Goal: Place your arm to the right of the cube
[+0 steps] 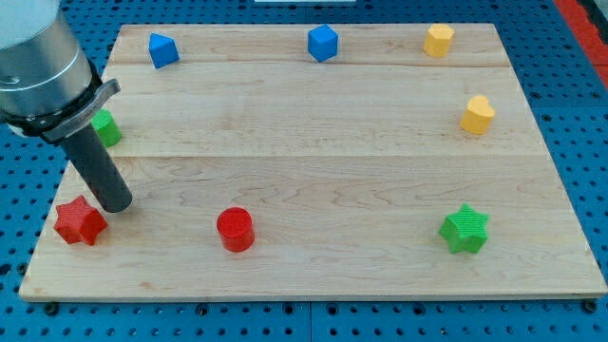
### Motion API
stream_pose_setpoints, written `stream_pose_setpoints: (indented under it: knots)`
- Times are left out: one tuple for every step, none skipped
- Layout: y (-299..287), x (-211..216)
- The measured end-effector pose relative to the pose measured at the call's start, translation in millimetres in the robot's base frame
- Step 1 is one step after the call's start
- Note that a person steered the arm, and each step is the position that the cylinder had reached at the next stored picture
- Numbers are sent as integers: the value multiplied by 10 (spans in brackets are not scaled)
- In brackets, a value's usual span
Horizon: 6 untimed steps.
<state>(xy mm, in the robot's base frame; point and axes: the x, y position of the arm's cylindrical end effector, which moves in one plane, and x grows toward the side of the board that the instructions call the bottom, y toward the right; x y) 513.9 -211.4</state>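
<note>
- Our tip (118,205) rests on the wooden board (313,171) at about eight o'clock, touching or just beside the red star (79,221), which lies at its seven o'clock.
- We carry no hand to spread or pinch: only a bare rod, so nothing is held.
- The task's thing, as we judge it, is the blue cube (323,43), near the board's far edge at about twelve o'clock, well apart from our tip.
- A second blue block (162,49) sits at about eleven o'clock; its shape looks more wedge-like, so we take it as not the target, though we are not sure.
- The green block (104,127) is half hidden behind our arm; its shape cannot be made out.
- We judge the approach barely begun.
- The next move calls for a long sweep toward one o'clock, ending at the cube's three o'clock, in the gap before the yellow block (438,40).
- The red cylinder (235,229) lies off that path.
</note>
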Motion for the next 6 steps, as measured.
stream_pose_setpoints:
  knots:
    - [0, -3]
    - [64, -200]
    - [244, -347]
    - [370, -479]
    - [800, -752]
    - [1640, -1147]
